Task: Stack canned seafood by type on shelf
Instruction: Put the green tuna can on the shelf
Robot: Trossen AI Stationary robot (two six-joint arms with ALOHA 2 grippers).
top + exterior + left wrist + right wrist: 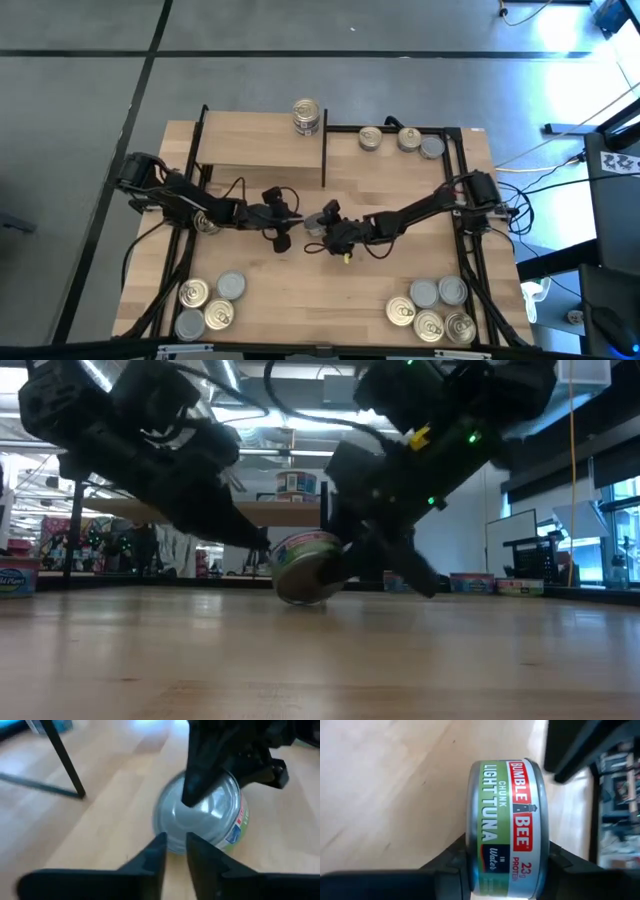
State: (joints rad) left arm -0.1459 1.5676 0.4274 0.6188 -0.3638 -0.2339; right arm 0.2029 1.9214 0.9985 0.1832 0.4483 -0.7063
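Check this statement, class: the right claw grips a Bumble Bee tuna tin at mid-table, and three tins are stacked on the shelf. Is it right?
One detail is wrong. The high view shows only one stack of tins on the shelf; the three tins lie on the table beside it. The right claw does grip the Bumble Bee tuna tin at mid-table.

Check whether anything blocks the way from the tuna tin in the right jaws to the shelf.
Nothing on the tabletop does. The right gripper grips the tuna tin at mid-table, tilted on its rim, and bare wood runs back to the shelf. The left gripper, jaws nearly shut, sits just beside the tin and needs clearing.
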